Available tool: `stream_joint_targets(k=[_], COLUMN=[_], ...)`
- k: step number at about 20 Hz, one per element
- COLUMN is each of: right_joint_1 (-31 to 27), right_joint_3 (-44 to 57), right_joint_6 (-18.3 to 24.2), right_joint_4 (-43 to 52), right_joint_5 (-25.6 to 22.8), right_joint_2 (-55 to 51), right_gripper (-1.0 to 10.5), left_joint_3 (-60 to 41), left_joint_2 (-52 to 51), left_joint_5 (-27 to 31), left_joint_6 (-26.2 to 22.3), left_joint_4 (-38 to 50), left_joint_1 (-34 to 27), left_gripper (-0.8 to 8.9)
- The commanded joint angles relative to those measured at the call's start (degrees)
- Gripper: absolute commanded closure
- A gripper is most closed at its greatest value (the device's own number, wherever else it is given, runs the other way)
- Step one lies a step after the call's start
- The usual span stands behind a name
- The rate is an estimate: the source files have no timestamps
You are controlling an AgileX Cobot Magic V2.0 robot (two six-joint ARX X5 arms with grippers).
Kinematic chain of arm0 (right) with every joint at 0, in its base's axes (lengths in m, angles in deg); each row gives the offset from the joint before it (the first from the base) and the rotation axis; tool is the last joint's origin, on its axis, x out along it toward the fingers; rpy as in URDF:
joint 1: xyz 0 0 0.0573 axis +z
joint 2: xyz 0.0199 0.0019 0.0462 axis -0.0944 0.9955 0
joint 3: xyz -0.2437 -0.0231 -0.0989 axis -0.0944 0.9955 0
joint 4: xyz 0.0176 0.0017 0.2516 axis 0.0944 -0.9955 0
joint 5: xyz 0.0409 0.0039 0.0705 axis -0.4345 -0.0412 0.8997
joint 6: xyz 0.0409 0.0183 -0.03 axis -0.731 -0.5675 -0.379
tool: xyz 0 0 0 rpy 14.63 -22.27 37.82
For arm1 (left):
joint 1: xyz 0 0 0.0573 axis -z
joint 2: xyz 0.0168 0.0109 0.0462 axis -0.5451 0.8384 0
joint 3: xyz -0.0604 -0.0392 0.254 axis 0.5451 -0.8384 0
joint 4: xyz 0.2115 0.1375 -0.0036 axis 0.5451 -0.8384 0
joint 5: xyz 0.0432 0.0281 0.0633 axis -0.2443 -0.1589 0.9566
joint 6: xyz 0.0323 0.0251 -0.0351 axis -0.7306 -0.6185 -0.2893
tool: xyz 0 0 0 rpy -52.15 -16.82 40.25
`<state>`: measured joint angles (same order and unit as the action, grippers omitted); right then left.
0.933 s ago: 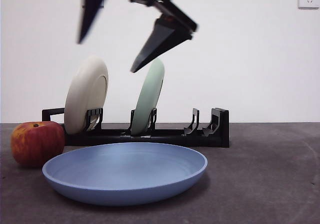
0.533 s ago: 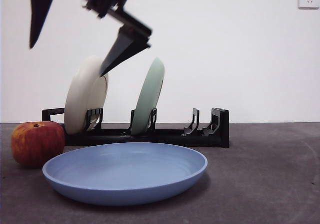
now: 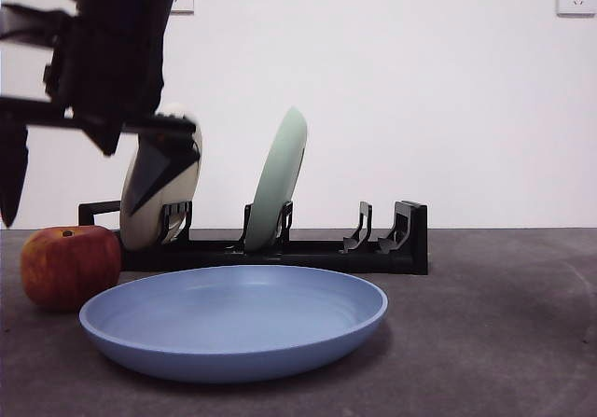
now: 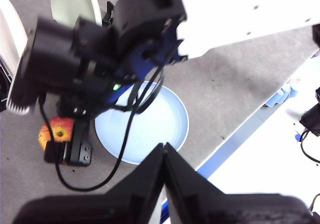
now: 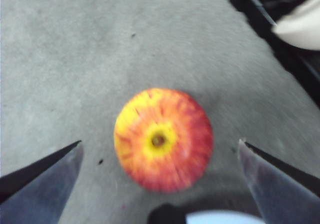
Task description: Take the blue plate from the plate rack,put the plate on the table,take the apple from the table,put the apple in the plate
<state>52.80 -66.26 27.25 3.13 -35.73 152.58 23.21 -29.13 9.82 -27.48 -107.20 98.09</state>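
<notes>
The blue plate (image 3: 233, 319) lies flat on the table (image 3: 485, 324), in front of the plate rack (image 3: 410, 240). Just left of the plate's rim sits the red apple (image 3: 70, 266). My right gripper (image 3: 67, 214) hangs open directly above it, one jaw to each side. In the right wrist view the apple (image 5: 162, 140) is centred between the open jaws of the right gripper (image 5: 160, 142), untouched. My left gripper (image 4: 164, 146) is shut and empty, held high, looking down on the blue plate (image 4: 160, 124) and the apple (image 4: 56, 133).
A cream-white plate (image 3: 145, 230) and a pale green plate (image 3: 280, 179) stand upright in the rack, just behind the right gripper. The rack's corner (image 5: 295, 48) shows close to the apple. The table's edge (image 4: 235, 139) runs past the plate.
The right gripper has swung left and down from above the rack to just over the apple, jaws still spread. Plate and apple have not moved.
</notes>
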Motion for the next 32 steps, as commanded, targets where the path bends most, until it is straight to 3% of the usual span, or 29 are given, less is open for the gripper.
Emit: stream_joint_targets(k=[1,4,12,14,17,18,21,26,32], right_joint_1=[-0.1,-0.5,-0.5,-0.5,-0.5,-0.5,-0.5,-0.9,-0.9], right_joint_3=[-0.1,-0.1,-0.1,-0.1,-0.1,-0.1,-1.1,-7.2,-7.3], right_joint_6=[1.1,0.8,-5.2,-5.9,-6.8,-7.1,-5.8,-4.0,3.8], right_joint_4=[1.6,3.8,5.7,5.4,6.1,5.6,2.2,-6.3,-21.3], right_joint_5=[0.4,4.4,6.9,6.5,6.4,6.4,6.4,5.8,2.9], right_joint_2=[2.6,3.7,7.2,7.6,7.6,7.6,7.5,3.8,-7.8], right_gripper=[0.6,0.6,0.9,3.0,8.2,9.0,9.6,9.6,9.6], left_joint_3=[-0.2,-0.2,-0.2,-0.2,-0.2,-0.2,-0.2,-0.2,-0.2], left_joint_2=[-0.1,-0.1,-0.1,-0.1,-0.1,-0.1,-0.1,-0.1,-0.1], left_joint_5=[-0.2,-0.2,-0.2,-0.2,-0.2,-0.2,-0.2,-0.2,-0.2], left_joint_6=[0.2,0.0,-0.2,-0.2,-0.2,-0.2,-0.3,-0.7,-0.7], left_joint_4=[0.2,0.2,0.2,0.2,0.2,0.2,0.2,0.2,0.2], left_joint_1=[0.2,0.2,0.2,0.2,0.2,0.2,0.2,0.2,0.2], left_gripper=[8.22,8.22,8.22,8.22,8.22,8.22,8.22,8.22,8.21])
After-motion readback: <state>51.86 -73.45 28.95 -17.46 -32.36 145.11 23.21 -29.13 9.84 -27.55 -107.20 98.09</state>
